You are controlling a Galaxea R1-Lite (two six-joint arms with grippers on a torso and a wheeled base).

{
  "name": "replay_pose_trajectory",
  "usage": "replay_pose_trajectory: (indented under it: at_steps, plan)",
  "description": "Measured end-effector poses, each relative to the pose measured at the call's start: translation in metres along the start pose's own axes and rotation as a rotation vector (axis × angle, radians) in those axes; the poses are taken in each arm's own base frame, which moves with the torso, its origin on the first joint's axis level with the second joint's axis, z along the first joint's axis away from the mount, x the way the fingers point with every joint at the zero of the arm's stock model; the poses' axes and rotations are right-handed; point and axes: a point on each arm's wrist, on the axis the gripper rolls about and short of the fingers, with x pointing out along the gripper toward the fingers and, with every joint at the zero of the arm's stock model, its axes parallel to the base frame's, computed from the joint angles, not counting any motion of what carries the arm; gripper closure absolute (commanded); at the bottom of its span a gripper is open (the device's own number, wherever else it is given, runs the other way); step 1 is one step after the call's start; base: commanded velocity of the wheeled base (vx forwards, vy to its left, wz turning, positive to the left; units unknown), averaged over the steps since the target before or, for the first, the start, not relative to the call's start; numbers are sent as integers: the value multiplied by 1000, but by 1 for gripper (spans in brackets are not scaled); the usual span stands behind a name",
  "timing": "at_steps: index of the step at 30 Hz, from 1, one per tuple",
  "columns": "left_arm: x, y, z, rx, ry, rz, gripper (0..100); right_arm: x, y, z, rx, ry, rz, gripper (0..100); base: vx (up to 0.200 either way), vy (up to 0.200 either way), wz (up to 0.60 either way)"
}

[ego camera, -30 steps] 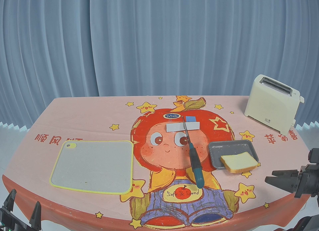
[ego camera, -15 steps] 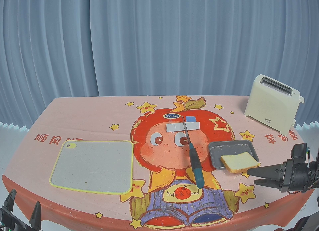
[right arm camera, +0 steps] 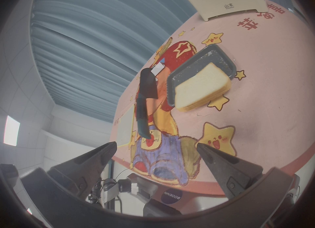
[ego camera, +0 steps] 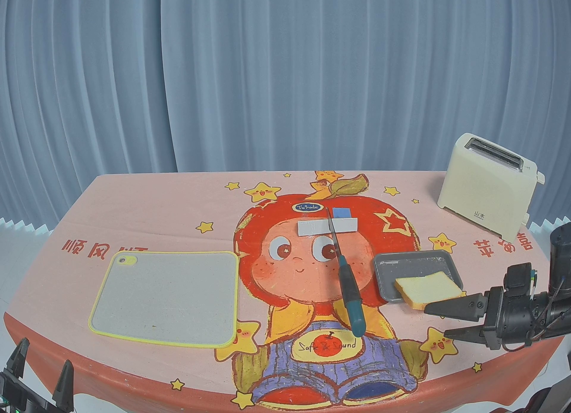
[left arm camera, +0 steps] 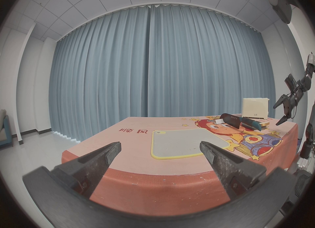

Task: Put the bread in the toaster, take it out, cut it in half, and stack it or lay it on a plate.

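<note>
The right gripper (ego camera: 435, 323), jaws spread wide and gripping nothing, is hovering just beside the slice of bread (ego camera: 427, 289) at the near right of the table (ego camera: 148, 206), its fingertips pointing toward the slice's near edge. The bread is lying flat, partly on the grey tray (ego camera: 410, 255) and partly overhanging its near rim toward the gripper. It is sitting well apart from the toaster (ego camera: 485, 185), which is standing at the far right corner with its slot facing up. The slice is looking light, soft and easily crushed, so a gentle pinch across its two faces at the overhanging corner is seeming the likeliest hold. A hard squeeze would probably dent the crumb, and a hold at one corner alone may let the slice sag. Whether the overhang is sitting high enough off the cloth for a finger to slip beneath is hard to tell. The left gripper (ego camera: 45, 353), likewise open and empty, is hanging low off the table's near left edge, near the cutting board (ego camera: 166, 296). The knife (ego camera: 350, 289) is lying between board and tray.
</note>
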Motion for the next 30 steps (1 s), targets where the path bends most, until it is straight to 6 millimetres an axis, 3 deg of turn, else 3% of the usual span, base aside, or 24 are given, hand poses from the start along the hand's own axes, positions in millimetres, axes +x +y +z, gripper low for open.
replay_pose_trajectory:
  at_steps: [11,30]
  plan:
    - [0,0,0,0,0,0,0,27,-4,8,27,-46,-158,0,0,0,0]
    - [0,0,0,0,0,0,0,37,-10,32,153,-106,-200,0,0,0,0]
